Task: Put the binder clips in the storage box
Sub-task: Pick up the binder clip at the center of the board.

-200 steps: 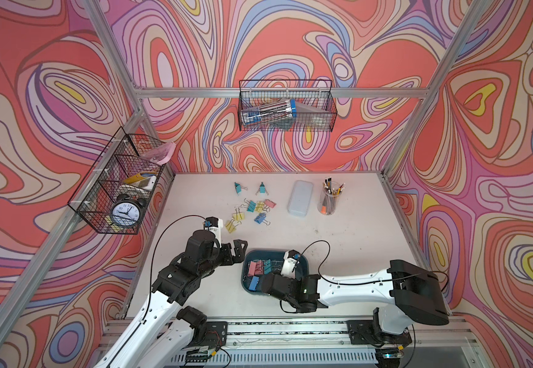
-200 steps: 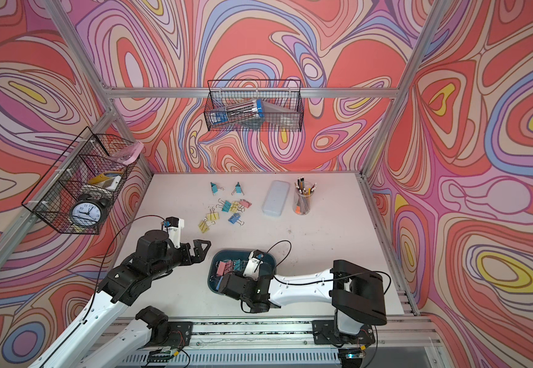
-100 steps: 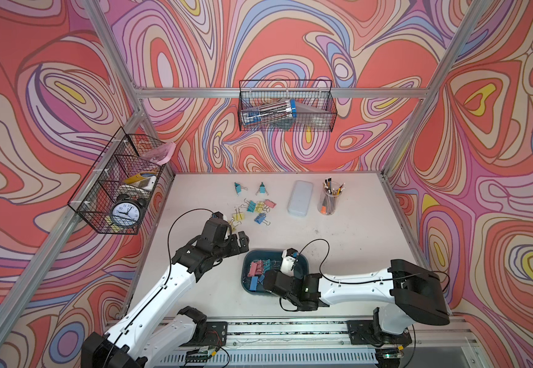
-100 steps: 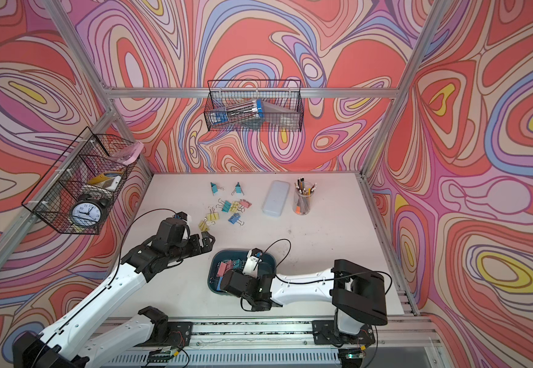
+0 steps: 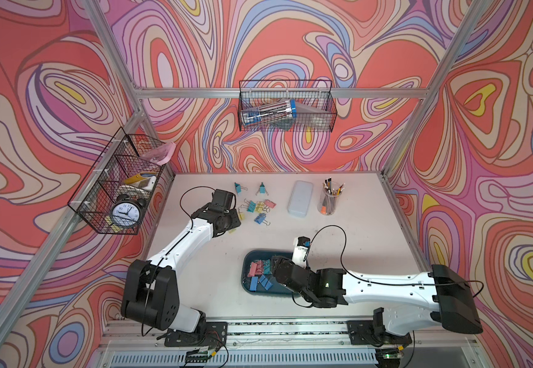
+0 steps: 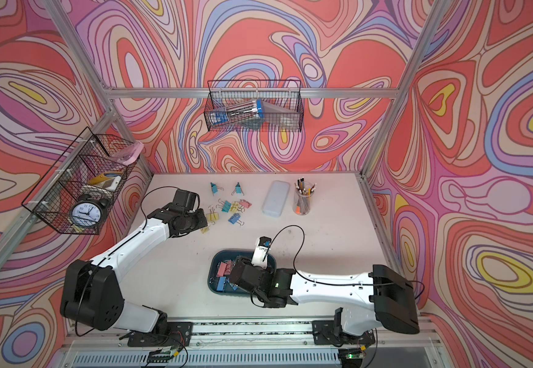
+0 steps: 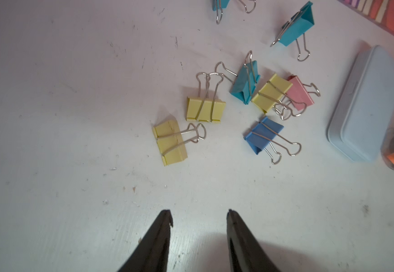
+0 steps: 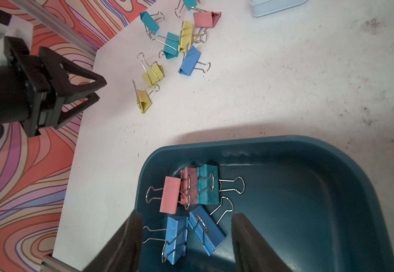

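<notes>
Both top views overlook the whole table [image 5: 220, 280]; close wrist cameras share the binder clips [image 7: 205, 109]

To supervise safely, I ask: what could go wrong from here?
The left gripper stands open before the nearest yellow clip, close to a second yellow clip; closing may knock either away. The third yellow clip and the pink clip have crossed handles; lifting one may drag the other.
</notes>
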Robot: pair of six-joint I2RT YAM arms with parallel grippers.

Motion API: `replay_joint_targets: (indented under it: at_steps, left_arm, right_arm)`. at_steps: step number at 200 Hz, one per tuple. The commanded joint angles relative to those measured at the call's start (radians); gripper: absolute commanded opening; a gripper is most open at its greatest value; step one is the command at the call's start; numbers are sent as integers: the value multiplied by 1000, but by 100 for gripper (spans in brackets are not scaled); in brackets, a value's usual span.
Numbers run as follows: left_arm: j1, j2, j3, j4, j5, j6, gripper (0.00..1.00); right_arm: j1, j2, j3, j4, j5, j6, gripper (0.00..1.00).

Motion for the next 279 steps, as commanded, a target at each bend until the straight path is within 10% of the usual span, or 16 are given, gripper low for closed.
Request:
replay_joint_targets:
  at_steps: [1,124,198,279]
  left_arm:
    - [-1,90,79,-60,-121,64,43]
    - [-22,499,404,-273,-197,126,26]
    - [-23,433,393,-303,-192,125,0]
    - [-136,98,356,-361,10,130,0]
  right_arm:
    - [-16,-2,22,-51,29,-51,62]
    - [-23,-16,-17,-31,22,0,63]
    - [-26,-21,-16,-29,24,4,64]
    - [-245,-103,-105,81,-120,-111,84]
